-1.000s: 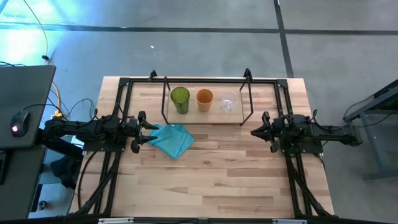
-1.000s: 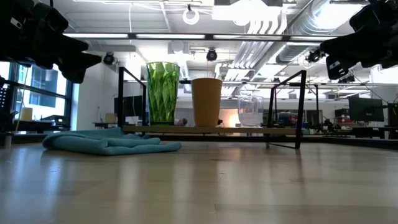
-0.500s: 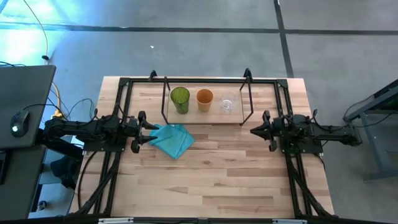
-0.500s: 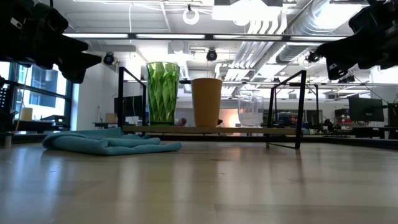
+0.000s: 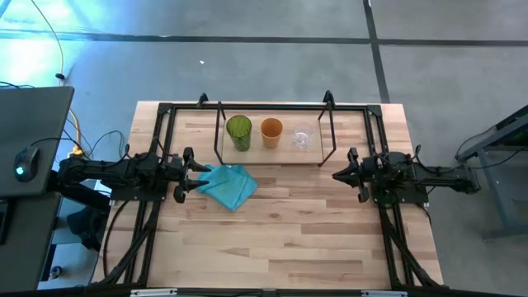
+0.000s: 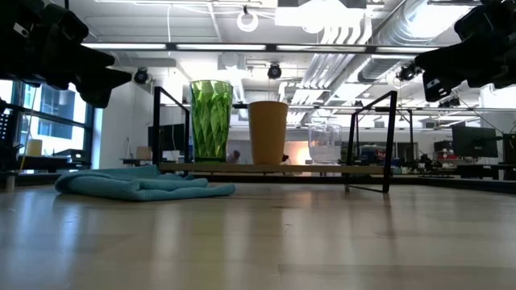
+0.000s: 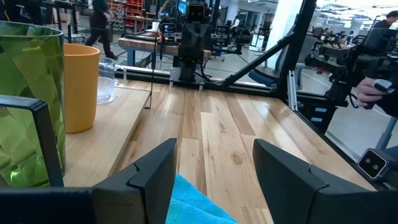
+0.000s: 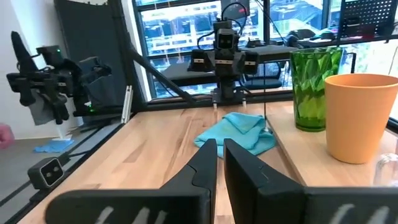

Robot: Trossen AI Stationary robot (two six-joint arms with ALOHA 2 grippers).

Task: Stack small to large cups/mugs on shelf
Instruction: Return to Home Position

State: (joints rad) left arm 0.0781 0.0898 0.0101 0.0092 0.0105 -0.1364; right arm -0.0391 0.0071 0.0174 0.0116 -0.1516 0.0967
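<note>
High view
A: Count?
B: Three in a row on one shelf (image 5: 252,154): green cup (image 5: 239,130), orange cup (image 5: 271,129), clear cup (image 5: 302,138)
A: Pose?
B: Both level; left gripper (image 5: 200,169) wide by cloth (image 5: 229,185), right gripper (image 5: 337,174) narrow

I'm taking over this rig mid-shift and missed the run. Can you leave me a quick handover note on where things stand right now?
Left gripper: open, empty, raised at the table's left side, by the teal cloth.
Right gripper: shut, empty, raised at the right side, apart from the shelf.
On the shelf, upright in one row: green cup nearest the left arm, orange cup in the middle, clear cup nearest the right arm.
Done: no cups stacked yet.
Left: stacking all three cups.
</note>
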